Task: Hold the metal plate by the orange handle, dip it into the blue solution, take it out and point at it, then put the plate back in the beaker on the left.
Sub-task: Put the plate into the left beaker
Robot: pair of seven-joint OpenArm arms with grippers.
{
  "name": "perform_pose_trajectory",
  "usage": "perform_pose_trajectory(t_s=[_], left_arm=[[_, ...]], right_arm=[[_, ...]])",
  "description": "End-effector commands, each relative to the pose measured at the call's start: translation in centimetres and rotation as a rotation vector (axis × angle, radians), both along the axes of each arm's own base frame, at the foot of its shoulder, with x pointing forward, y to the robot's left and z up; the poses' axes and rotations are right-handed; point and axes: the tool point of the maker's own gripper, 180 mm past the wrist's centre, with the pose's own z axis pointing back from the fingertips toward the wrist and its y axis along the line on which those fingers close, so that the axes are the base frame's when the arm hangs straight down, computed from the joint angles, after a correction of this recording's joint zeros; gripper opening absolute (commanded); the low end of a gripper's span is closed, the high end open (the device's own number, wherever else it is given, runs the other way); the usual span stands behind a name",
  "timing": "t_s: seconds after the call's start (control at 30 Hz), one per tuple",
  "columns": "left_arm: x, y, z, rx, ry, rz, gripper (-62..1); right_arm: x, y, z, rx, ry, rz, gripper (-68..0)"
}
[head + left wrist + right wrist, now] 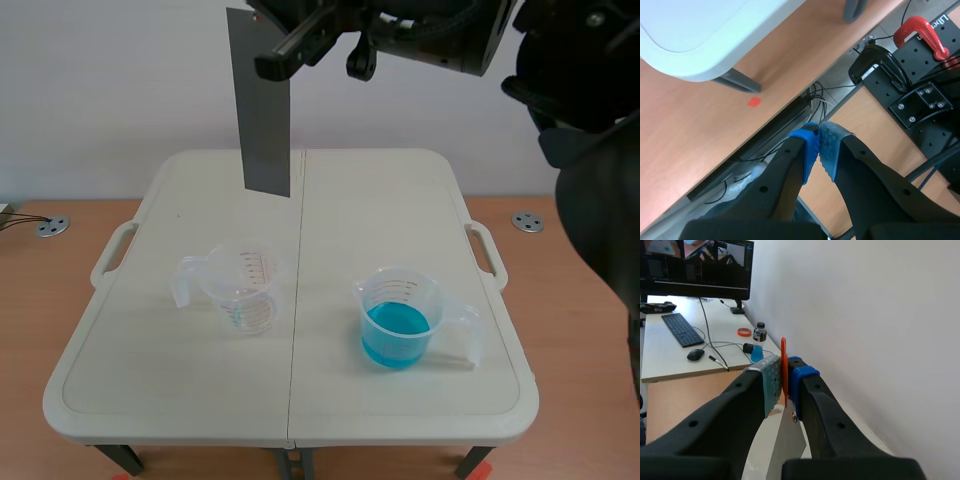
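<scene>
A grey metal plate (pixel 265 110) hangs upright high over the back of the white table (pixel 400 200), above and behind the empty clear beaker (pixel 240 285). My right gripper (pixel 300 40), raised across the top from the right, is shut on the plate's upper end. In the right wrist view the pads (pixel 771 385) pinch the thin orange handle (pixel 783 360), and the plate (pixel 787 445) drops away below my right gripper (pixel 785 377). The beaker with blue solution (pixel 398 320) stands at front right. My left gripper (pixel 819 135) is shut on nothing, off the table and over the floor.
Both beakers' handles point outward, toward the table's sides. In the left wrist view a table corner (pixel 690 30), cables, a red clamp (pixel 920 35) and black mounting plates lie below. A desk with a keyboard (pixel 682 330) and monitor shows beyond the right gripper.
</scene>
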Motion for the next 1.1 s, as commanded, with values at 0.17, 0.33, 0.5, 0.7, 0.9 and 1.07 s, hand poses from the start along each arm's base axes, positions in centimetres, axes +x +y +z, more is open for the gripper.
perform_pose_trajectory(t_s=[0.17, 0.33, 0.5, 0.7, 0.9, 1.07], left_arm=[[0.2, -0.3, 0.2, -0.016, -0.011, 0.005, -56.8], [0.2, -0.3, 0.2, -0.016, -0.011, 0.005, -56.8], [0.2, -0.3, 0.2, -0.016, -0.012, 0.005, -56.8], [0.2, -0.3, 0.2, -0.016, -0.012, 0.005, -56.8], [0.2, -0.3, 0.2, -0.016, -0.012, 0.005, -56.8], [0.3, -0.3, 0.3, -0.016, -0.013, 0.005, -56.8]], right_arm=[[1.0, 1.2, 0.6, 0.014, -0.011, 0.041, -66.5], [2.2, 1.9, -0.2, 0.023, 0.035, 0.045, -66.5], [3.0, 2.9, -1.2, 0.023, 0.075, 0.059, -66.5], [3.4, 4.0, -2.5, 0.007, 0.115, 0.081, -66.5], [3.8, 4.8, -4.1, -0.007, 0.144, 0.078, -66.5], [4.0, 5.2, -4.9, -0.008, 0.165, 0.078, -66.5]])
